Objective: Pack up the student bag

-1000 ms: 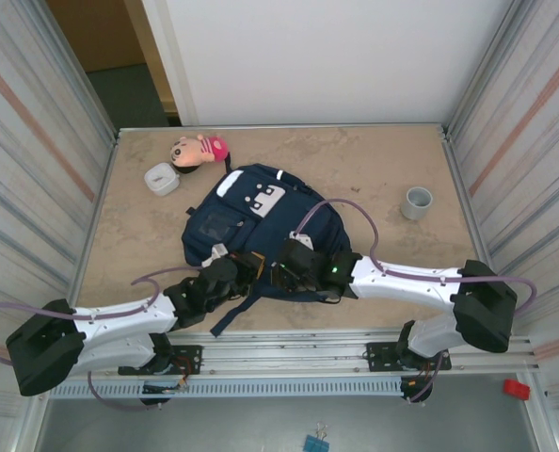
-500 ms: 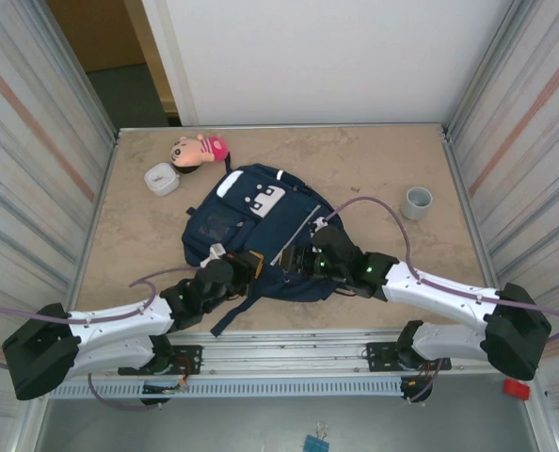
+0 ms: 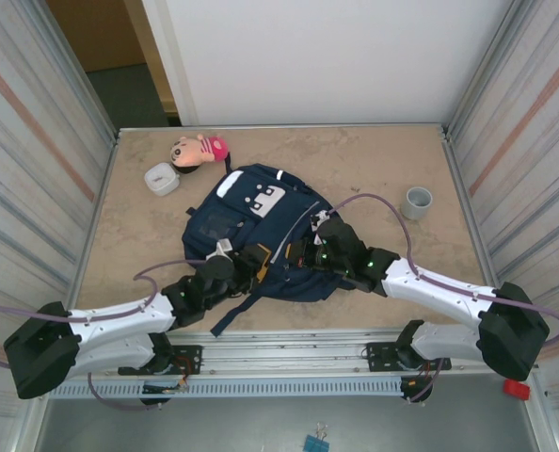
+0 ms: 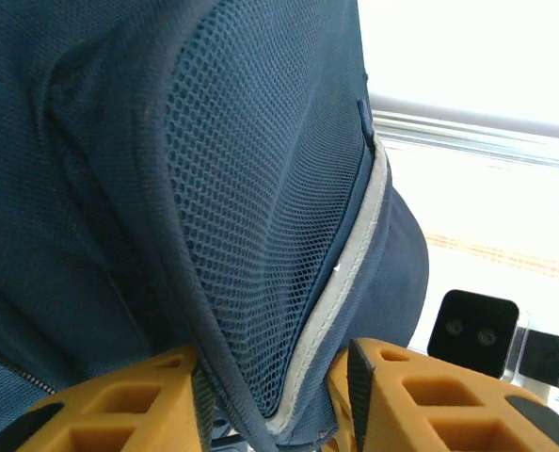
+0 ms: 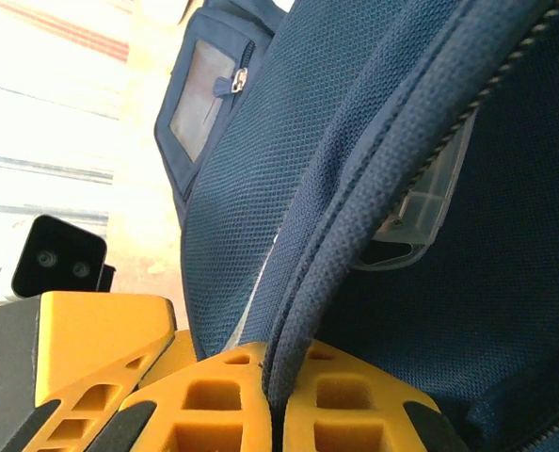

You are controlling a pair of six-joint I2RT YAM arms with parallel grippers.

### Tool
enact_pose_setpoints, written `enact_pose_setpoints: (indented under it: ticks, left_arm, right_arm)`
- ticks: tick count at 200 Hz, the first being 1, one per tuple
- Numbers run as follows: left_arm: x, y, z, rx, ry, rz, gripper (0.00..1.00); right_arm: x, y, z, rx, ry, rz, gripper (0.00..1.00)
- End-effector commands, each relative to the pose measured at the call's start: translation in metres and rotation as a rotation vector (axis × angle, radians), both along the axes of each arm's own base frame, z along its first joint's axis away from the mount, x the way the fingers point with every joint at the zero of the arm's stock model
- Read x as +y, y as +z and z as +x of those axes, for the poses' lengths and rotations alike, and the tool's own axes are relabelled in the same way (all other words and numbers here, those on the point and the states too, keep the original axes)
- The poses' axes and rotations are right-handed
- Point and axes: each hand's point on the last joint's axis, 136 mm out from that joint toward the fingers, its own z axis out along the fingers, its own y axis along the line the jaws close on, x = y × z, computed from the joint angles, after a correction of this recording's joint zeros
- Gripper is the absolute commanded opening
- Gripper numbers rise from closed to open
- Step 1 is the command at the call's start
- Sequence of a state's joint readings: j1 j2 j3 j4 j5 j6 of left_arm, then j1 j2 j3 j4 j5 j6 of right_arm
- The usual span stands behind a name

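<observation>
Since a second ago, the right end effector (image 3: 295, 254) was shut on the bag (image 3: 247, 221) edge, and the left end effector (image 3: 259, 261) was opened a little. The bag is laid mid-counter (image 3: 383, 179), stretched from 11 to 5 o'clock, with its white patches (image 3: 272, 200) toward 11.

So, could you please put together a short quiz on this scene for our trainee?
1. True or false: the right gripper is shut on an edge of the bag.
2. What stands on the table to the right of the bag? A. a bottle B. a grey cup C. a book
3. Which toy lies beyond the bag, next to the white tub?
Key: 1 true; 2 B; 3 the doll.
</observation>
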State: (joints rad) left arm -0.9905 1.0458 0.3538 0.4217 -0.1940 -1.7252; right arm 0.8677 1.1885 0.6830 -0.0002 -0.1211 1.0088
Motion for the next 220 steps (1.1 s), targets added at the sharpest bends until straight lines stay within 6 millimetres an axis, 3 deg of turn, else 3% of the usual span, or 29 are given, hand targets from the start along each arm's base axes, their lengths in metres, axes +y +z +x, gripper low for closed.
enact_pose_setpoints:
  ticks: [1, 49, 72, 81, 106, 117, 139, 160, 187, 220]
  left_arm:
    - [-0.015, 0.033, 0.004, -0.079, -0.037, -0.05, 0.42]
    - [-0.017, 0.011, 0.008, -0.039, -0.018, -0.048, 0.38]
    - [-0.023, 0.011, 0.012, -0.039, -0.013, -0.072, 0.0]
    - [-0.025, 0.013, 0.014, -0.043, -0.013, -0.077, 0.0]
    - [-0.033, 0.021, 0.018, -0.055, -0.017, -0.098, 0.0]
    - [-0.036, 0.023, 0.019, -0.057, -0.018, -0.104, 0.0]
    - [-0.039, 0.025, 0.02, -0.055, -0.023, -0.112, 0.0]
    - [-0.041, 0.026, 0.02, -0.054, -0.028, -0.118, 0.0]
    - [-0.042, 0.031, 0.02, -0.06, -0.033, -0.126, 0.0]
    - [-0.04, 0.035, 0.019, -0.068, -0.031, -0.127, 0.0]
  right_arm:
    - [0.008, 0.026, -0.003, -0.057, 0.064, 0.051, 0.03]
    - [0.0, 0.033, -0.009, -0.047, 0.121, 0.041, 0.06]
    - [0.0, 0.036, -0.01, -0.044, 0.148, 0.029, 0.08]
    - [-0.005, 0.036, -0.01, -0.047, 0.144, -0.002, 0.13]
    - [-0.035, 0.034, -0.013, -0.054, 0.045, -0.173, 0.39]
    - [-0.045, 0.03, -0.022, -0.061, 0.014, -0.259, 0.44]
    - [-0.048, 0.018, -0.041, -0.053, -0.014, -0.35, 0.46]
    - [-0.038, 0.005, -0.051, -0.039, -0.013, -0.369, 0.46]
    - [-0.024, -0.01, -0.049, -0.022, -0.003, -0.392, 0.47]
    - [-0.011, -0.013, -0.038, -0.06, 0.008, -0.386, 0.48]
